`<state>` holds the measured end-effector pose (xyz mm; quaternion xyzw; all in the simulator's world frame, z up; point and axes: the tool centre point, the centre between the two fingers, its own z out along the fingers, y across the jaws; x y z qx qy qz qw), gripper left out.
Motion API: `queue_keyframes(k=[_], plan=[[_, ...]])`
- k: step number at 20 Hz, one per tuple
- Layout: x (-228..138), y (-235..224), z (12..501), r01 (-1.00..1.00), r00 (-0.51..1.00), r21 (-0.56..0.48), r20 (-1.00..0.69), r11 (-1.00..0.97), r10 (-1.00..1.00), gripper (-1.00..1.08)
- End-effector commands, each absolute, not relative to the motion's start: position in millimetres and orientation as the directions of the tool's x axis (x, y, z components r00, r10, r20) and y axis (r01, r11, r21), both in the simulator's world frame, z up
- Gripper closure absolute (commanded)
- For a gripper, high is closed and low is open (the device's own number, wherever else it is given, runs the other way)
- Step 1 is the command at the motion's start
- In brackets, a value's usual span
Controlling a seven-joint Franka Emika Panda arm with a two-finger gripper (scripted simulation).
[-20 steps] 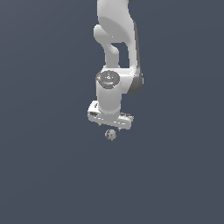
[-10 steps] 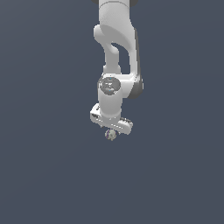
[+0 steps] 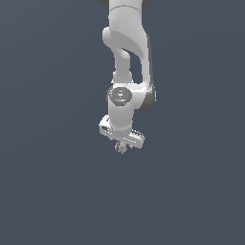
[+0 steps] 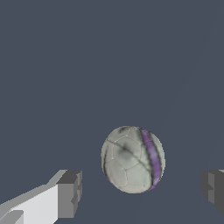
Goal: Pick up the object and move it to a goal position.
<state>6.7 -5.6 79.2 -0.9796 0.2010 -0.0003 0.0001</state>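
The object is a small off-white ball (image 4: 132, 159) with a purple stripe and dark curved marks. In the wrist view it lies between my two fingers, with a clear gap on each side. One dark fingertip (image 4: 70, 194) stands well apart from it, and the other fingertip (image 4: 213, 189) is at the frame's edge. My gripper (image 4: 142, 191) is open and touches nothing. In the exterior view the ball (image 3: 121, 147) shows just under the white hand, and the gripper (image 3: 122, 145) points straight down over it.
The ground is a plain dark blue-grey surface (image 3: 48, 191) all around. No other object, edge or goal marker shows in either view.
The arm has lowered, bringing the hand down close over the ball. The ball has stayed where it was. The fingers remain open.
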Motion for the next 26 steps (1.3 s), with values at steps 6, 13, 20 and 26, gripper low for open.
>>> queue_keyframes(k=[6, 13, 20, 26], plan=[[5, -6, 44, -0.397, 0.918, 0.000, 0.000, -0.918, -0.397, -0.92], [7, -6, 37, -0.398, 0.918, 0.000, 0.000, -0.918, -0.398, 1.08], [7, -6, 37, -0.398, 0.918, 0.000, 0.000, -0.918, -0.398, 1.08], [6, -3, 41, -0.397, 0.918, 0.000, 0.000, -0.918, -0.397, 1.08]])
